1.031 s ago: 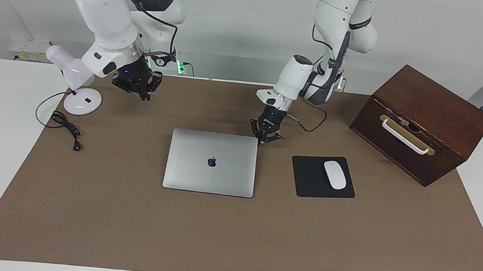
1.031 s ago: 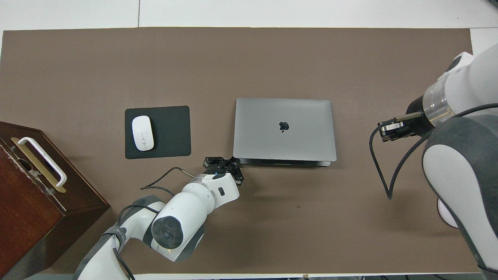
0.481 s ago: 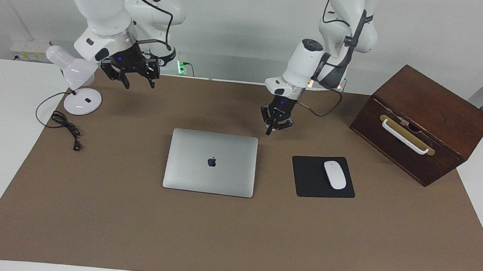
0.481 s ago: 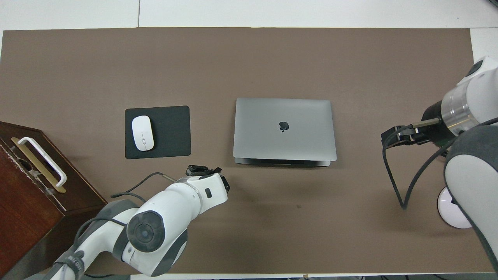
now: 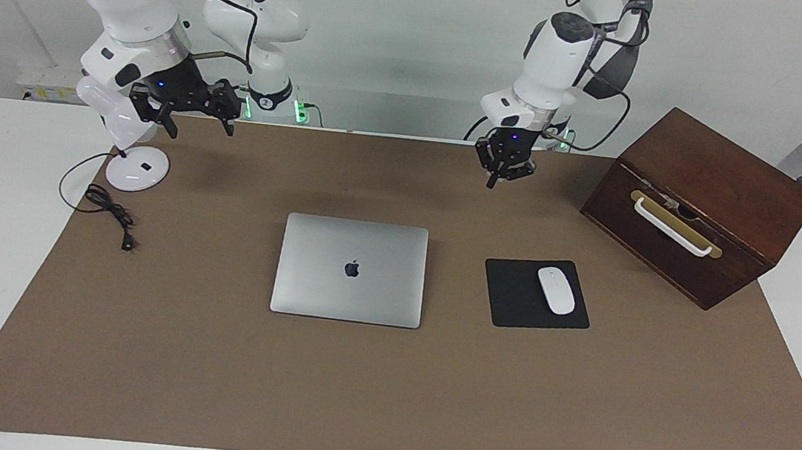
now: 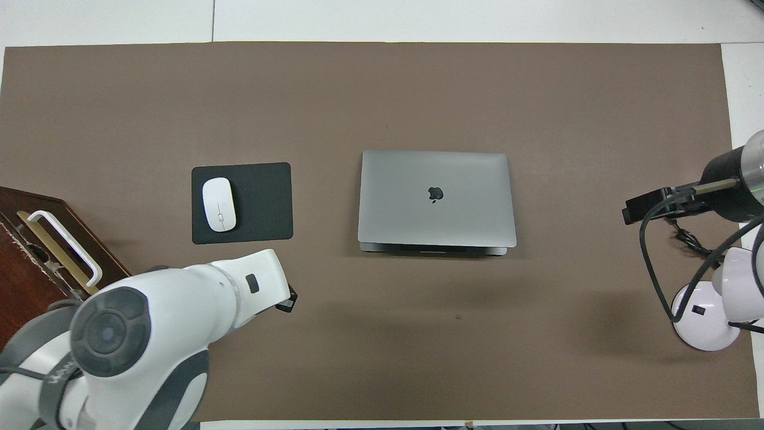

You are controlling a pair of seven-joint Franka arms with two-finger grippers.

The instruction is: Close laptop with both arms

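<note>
While the laptop (image 5: 350, 270) lies shut and flat at the middle of the brown mat (image 5: 207, 369), both grippers hang in the air at the robots' edge of it, holding nothing. The left gripper (image 5: 502, 166) is over bare mat, its fingers slightly apart. The right gripper (image 5: 186, 107) is beside the white desk lamp (image 5: 128, 144), its fingers spread wide. A white mouse (image 5: 556, 290) rests on a black mouse pad (image 5: 513, 296) beside the laptop. The wooden box (image 5: 701, 204) at the left arm's end stands closed, so I cannot tell its contents.
</note>
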